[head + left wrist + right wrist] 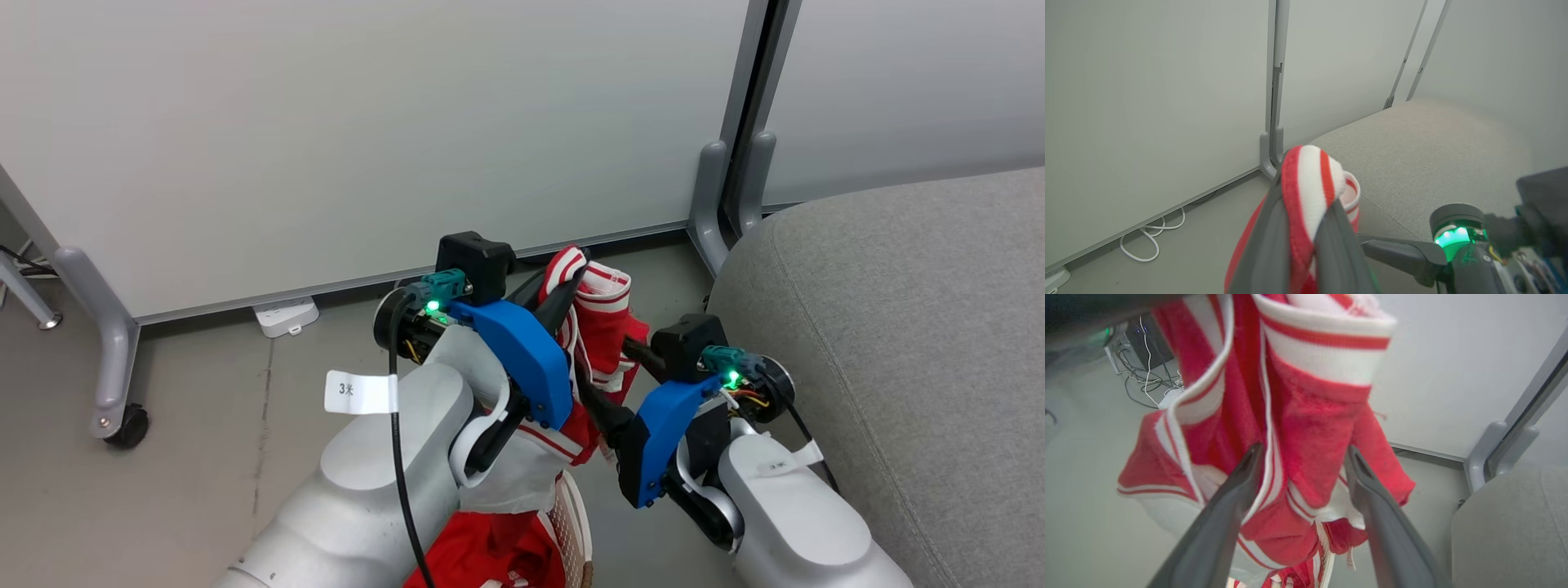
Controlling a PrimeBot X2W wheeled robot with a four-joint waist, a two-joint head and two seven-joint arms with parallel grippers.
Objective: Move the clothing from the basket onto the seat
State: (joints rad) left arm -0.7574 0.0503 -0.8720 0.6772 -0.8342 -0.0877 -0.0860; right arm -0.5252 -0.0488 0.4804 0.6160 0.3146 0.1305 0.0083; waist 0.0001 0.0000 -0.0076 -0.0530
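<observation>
Red cloth with white stripes hangs in the air in front of me. The clothing (606,320) is up out of the basket (575,523), which sits low between the two arms with more red cloth down inside it. The left gripper (569,284) has its two fingers squeezed tight on a striped band at the top, so the rest can hang down loose. The right gripper (1303,449) is lower, with its fingers wide apart and not pinching. The hanging part is between them or just past them, I can't tell which. I think it is there to catch the floppy bit so nothing drags. The grey seat (898,343) is just to the right of the arms, and the clothing is not on it yet. My guess is the next job is a pinch with the right gripper, then a release with the left.
</observation>
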